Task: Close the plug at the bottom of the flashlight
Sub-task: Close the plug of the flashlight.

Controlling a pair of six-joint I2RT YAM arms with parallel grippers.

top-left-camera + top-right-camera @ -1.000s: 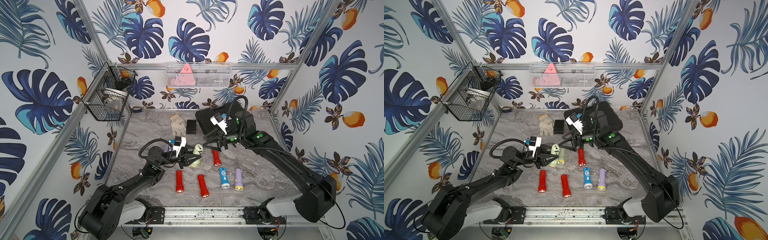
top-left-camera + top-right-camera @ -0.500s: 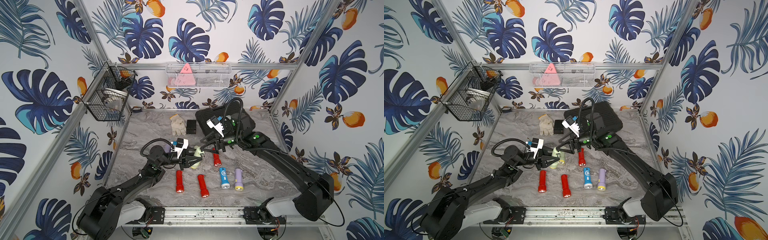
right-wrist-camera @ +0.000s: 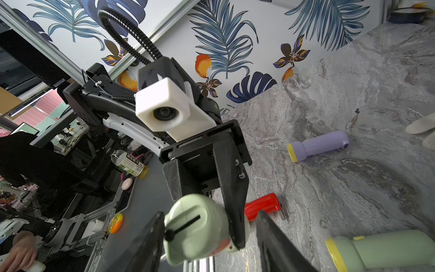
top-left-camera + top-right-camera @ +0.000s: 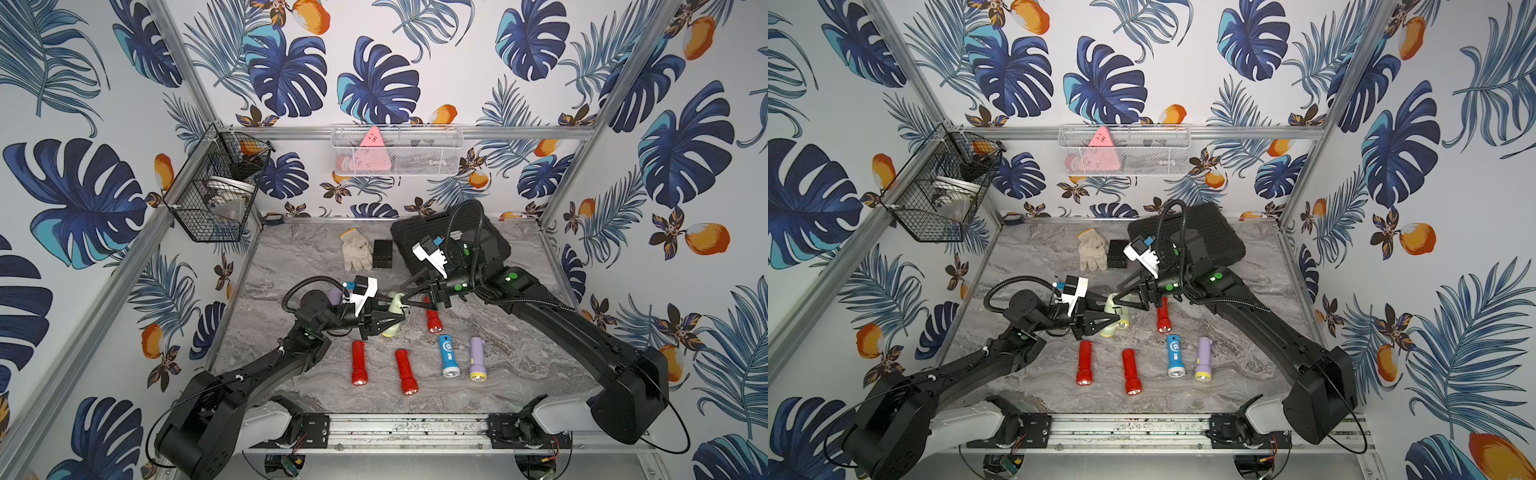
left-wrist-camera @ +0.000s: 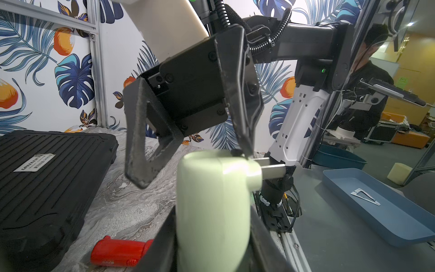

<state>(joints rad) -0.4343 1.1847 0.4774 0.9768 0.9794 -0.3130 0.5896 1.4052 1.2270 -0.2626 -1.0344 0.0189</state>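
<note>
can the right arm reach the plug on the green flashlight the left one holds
Likely yes: the left gripper holds the green flashlight, its plug sticks out uncovered, and the right gripper sits open right at that end.

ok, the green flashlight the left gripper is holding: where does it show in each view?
Top view: flashlight mid-table, where the two arms meet.
Top view: flashlight, same spot mid-table.
Left wrist: flashlight close up in the foreground, plug sticking out sideways.
Right wrist: flashlight close up, slotted end toward the camera.
Shared landmark: left gripper, clamped on it in all four.
</note>
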